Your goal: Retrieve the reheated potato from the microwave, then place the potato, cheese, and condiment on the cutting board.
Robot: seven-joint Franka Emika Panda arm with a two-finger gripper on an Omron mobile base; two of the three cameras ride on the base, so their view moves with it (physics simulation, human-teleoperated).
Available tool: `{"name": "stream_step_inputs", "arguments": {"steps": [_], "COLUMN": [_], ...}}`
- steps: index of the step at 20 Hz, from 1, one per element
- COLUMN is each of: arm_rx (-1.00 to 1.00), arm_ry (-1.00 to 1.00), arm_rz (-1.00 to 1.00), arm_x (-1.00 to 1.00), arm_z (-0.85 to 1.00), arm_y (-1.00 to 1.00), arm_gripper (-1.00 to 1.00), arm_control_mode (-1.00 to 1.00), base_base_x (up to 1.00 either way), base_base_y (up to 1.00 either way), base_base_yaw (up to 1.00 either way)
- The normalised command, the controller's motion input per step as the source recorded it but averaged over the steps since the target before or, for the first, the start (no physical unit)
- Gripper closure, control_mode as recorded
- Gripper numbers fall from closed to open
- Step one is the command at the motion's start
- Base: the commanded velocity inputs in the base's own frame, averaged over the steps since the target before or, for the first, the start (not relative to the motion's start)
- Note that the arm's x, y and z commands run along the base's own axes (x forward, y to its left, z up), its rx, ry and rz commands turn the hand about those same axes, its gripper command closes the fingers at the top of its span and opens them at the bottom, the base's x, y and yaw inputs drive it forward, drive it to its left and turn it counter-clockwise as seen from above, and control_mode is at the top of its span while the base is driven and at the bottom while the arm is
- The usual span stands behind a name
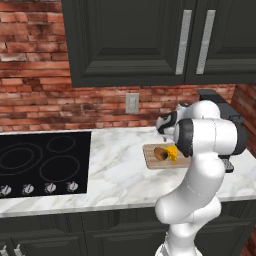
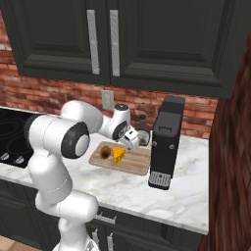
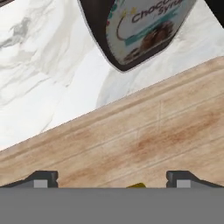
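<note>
Hovering over the cutting board (image 2: 132, 162), the claw (image 2: 131, 139) has its tips spread wide with nothing between them; in the hand view we see both dark tips (image 3: 43, 178) at the bottom over bare wood; a sliver of yellow sits between them at the lower edge.

Potato (image 2: 105, 151) and cheese (image 2: 118, 155) lie on the board, touching, potato on the stove side; in the left base view potato (image 1: 160, 153) and cheese (image 1: 172, 153) sit on the board's (image 1: 150, 157) left half, arm covering the board's right part.

Condiment (image 2: 142, 131) stands upright on the counter (image 2: 181, 196), off the board, just beyond its back edge, near the wall; in the hand view its labelled body (image 3: 140, 30) sits on marble just past the board (image 3: 131, 140) edge; a narrow strip of marble separates them.

Board's right half is free wood; coffee machine (image 2: 165, 142) stands just beside the board's right end, so room is tight there; wide open marble between board and cooktop (image 1: 42, 162), and in front of the board toward the counter edge.

White veined marble counter; red brick backsplash with a wall outlet (image 1: 132, 103); dark upper cabinets (image 2: 122, 39) with silver handles; dark lower cabinets; brick side wall at right.
</note>
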Motion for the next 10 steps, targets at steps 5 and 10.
{"name": "stream_step_inputs", "arguments": {"steps": [5, 10], "arm_rx": [0.00, -0.02], "arm_ry": [-0.10, -0.08], "arm_rz": [-0.04, -0.04], "arm_x": [-0.15, -0.17], "arm_z": [0.21, 0.19], "arm_y": [-0.12, -0.10], "arm_gripper": [-1.00, -1.00], "arm_control_mode": [-1.00, -1.00], "base_base_x": [0.00, 0.00], "base_base_y": [0.00, 0.00], "base_base_yaw": [0.00, 0.00]}}
